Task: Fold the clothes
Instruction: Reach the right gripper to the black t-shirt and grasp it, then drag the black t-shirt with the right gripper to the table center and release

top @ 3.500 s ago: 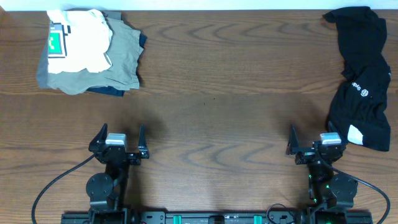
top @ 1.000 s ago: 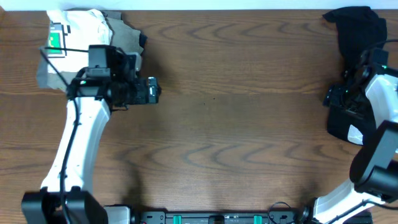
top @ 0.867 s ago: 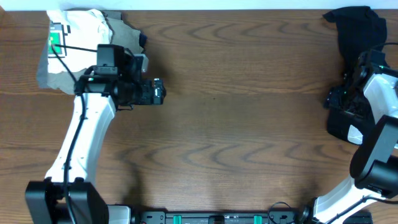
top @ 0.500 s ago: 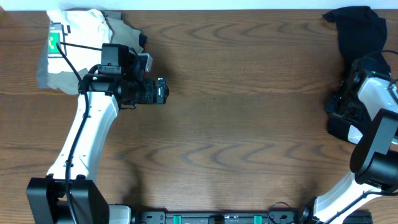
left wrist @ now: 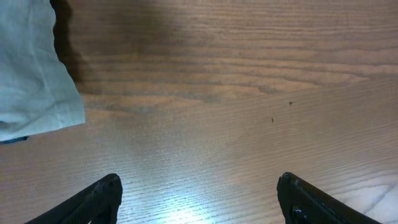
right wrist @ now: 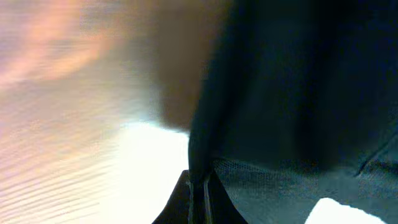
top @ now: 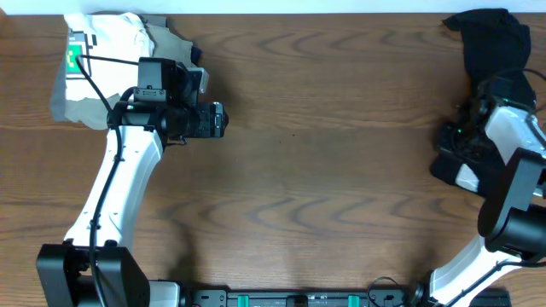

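Right pincer (right wrist: 199, 188) closed; wrist view shows T-shirt (right wrist: 298, 93) pinched

The T-shirt (top: 495, 38) lies along the right edge of the table (top: 324, 170), running from the far corner toward the middle. The pile of folded garments (top: 102, 77) sits in the far left corner, well apart from it. The left gripper (top: 220, 119) hangs over the table just right of the pile, and the right gripper (right wrist: 199, 186) meets the left border of the T-shirt's nearer part

Open tabletop (top: 341, 179) between, garment pile (top: 119, 43) left — black T-shirt (top: 495, 38) right
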Available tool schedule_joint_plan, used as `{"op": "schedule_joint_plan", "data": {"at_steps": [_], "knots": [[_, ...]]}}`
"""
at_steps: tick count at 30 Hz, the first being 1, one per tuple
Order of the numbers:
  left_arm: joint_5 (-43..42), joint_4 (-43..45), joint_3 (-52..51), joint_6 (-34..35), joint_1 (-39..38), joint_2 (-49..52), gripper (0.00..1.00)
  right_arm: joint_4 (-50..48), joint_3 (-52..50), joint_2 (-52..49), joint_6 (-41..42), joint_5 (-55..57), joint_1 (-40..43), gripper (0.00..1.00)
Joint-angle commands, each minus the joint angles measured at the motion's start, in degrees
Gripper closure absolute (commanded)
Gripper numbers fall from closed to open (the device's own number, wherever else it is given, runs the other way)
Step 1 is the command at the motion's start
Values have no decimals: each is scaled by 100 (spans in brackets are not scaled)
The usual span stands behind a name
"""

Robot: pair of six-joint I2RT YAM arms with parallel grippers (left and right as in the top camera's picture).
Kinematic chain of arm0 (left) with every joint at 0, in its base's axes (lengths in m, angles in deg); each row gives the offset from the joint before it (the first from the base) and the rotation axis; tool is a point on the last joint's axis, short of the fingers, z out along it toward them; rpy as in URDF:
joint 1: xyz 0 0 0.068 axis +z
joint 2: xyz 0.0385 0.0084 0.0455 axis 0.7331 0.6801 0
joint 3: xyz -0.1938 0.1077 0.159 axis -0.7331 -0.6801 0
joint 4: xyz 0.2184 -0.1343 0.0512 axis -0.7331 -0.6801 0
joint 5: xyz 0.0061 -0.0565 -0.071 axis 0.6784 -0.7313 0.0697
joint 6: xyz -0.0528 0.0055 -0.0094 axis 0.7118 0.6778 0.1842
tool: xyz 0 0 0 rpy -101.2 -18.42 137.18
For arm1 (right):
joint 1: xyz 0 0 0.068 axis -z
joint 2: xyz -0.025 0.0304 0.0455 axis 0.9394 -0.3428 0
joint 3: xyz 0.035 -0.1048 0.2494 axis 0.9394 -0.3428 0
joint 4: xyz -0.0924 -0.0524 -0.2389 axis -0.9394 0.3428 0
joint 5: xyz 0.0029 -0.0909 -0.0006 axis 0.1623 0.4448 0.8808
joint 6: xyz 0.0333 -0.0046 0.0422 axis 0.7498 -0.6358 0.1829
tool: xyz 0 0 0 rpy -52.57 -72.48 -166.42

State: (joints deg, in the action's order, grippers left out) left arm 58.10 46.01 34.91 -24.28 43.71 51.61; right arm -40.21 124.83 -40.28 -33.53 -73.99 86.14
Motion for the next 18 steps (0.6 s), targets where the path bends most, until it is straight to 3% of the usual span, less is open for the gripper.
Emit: {"op": "schedule_joint_plan", "data": {"at_steps": [1,10,18], "knots": [[7,59,129,4,-9,-348,19,107,380,229,-144,-782,-621,99],[901,72,129,7,-7,-1110,19,4,1088,883,221,-938,-2568,99],[1038,55,129,26,-7,-1309,19,-428,1506,999,686,-938,-3716,99]]}}
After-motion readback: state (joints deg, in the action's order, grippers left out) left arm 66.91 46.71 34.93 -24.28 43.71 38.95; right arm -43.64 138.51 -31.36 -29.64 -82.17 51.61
